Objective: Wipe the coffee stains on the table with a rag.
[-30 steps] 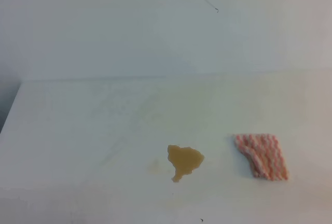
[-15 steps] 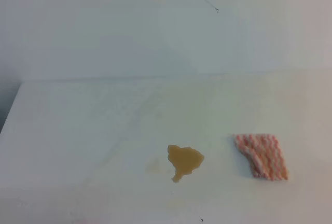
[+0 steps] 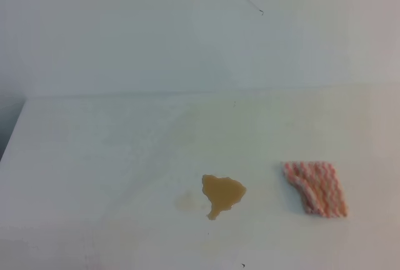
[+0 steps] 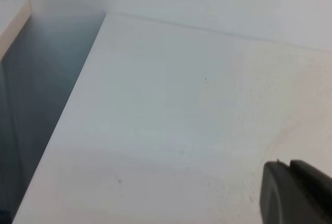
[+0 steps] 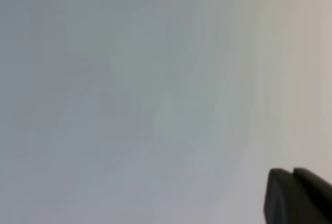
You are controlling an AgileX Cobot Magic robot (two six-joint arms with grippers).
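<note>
nothing moved; right end effector (image 5: pixel 296 195) shut, empty

left end effector (image 4: pixel 293 195): corner of view, fingers together | right end effector (image 5: pixel 295 195): closed, empty

high view: neither arm in shot; tabletop (image 3: pixel 94 157) cut off at left, right and bottom edges. faint smudge (image 3: pixel 185 201) beside the coffee stains (image 3: pixel 222 194) too pale to outline. left gripper (image 4: pixel 298 193) cropped at bottom-right corner, jaws' tips in frame. right wrist view blurred; right gripper (image 5: pixel 298 195) likewise cropped, only a dark corner shows.
</note>
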